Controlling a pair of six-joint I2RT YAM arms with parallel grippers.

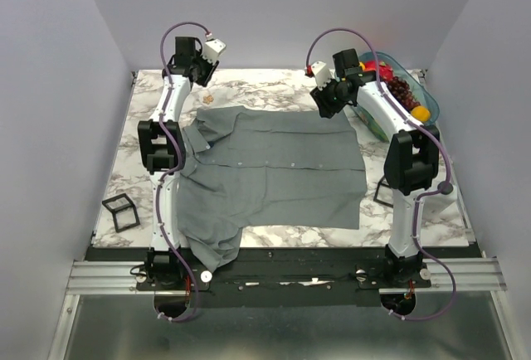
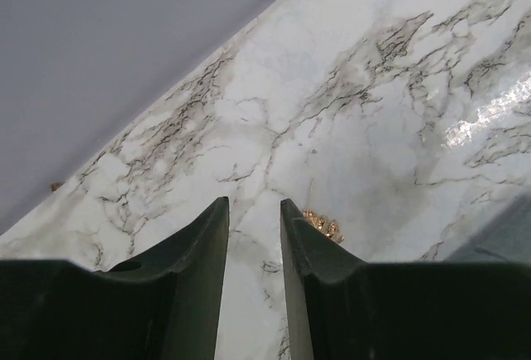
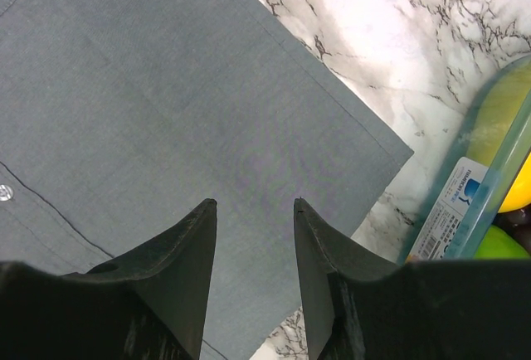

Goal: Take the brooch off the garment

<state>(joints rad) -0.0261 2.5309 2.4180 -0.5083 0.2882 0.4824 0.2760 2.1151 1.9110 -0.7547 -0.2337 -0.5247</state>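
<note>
The grey shirt (image 1: 274,169) lies spread flat on the marble table (image 1: 249,86). No blue brooch shows in any view. A small gold ornament (image 1: 208,96) lies on the marble beyond the shirt's collar; in the left wrist view it (image 2: 323,226) sits just right of my right fingertip. My left gripper (image 1: 202,76) hovers over it, open and empty (image 2: 253,202). My right gripper (image 1: 326,103) is open and empty above the shirt's far right corner (image 3: 255,202), with plain grey cloth (image 3: 166,86) and one pale button (image 3: 5,193) below.
A teal bin (image 1: 429,99) of fruit stands at the back right, its rim close to the right gripper (image 3: 485,186). One black wire-frame cube (image 1: 121,212) sits at the left edge, another (image 1: 383,194) by the right arm. The back wall is close behind.
</note>
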